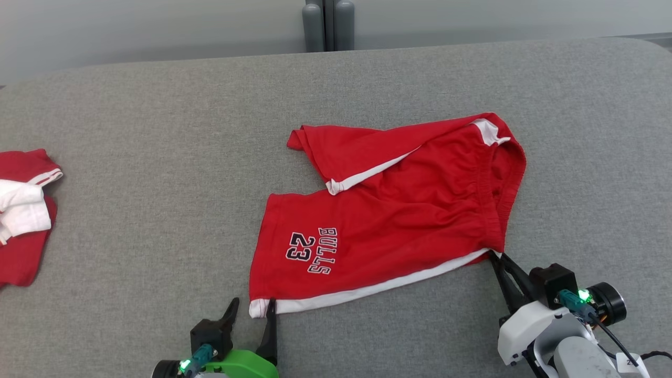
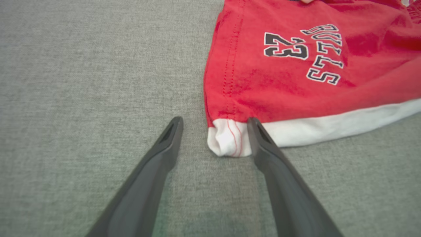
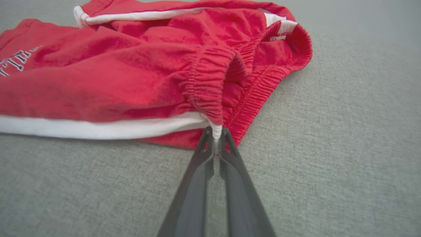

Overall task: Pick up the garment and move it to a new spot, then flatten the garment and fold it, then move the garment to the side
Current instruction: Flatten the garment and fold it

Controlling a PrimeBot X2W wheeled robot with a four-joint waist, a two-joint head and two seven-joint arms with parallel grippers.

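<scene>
Since the whole thing hinges on that near edge, here's how it sits: the red mesh basketball shorts with white side stripes and a "BULLS 23" print [image 1: 388, 220] lie roughly mid-table on the grey fabric-covered table [image 1: 157, 105], long axis running left to right across the robot's front. The white-striped near edge is strung between the two arms. The right pincer [image 1: 499, 255] is pinched tight on the waistband corner, right where the white stripe ends. The left pincer [image 1: 253, 302] is spread wide at the hem corner, holding nothing. The white cuff sits between its fingers, hard up against the inner one, with the outer one on bare table. So the cloth lies straight ahead of the left pincer, and I'd guess the move is a small nudge forward and a close, then both arms can tension that edge. The far leg is flopped diagonally over the near one, so flattening isn't done. Room-wise, there's loads of bare grey beyond and to the right. A crumpled pile of red and white clothes [image 1: 23, 215] sits well apart on the left.
</scene>
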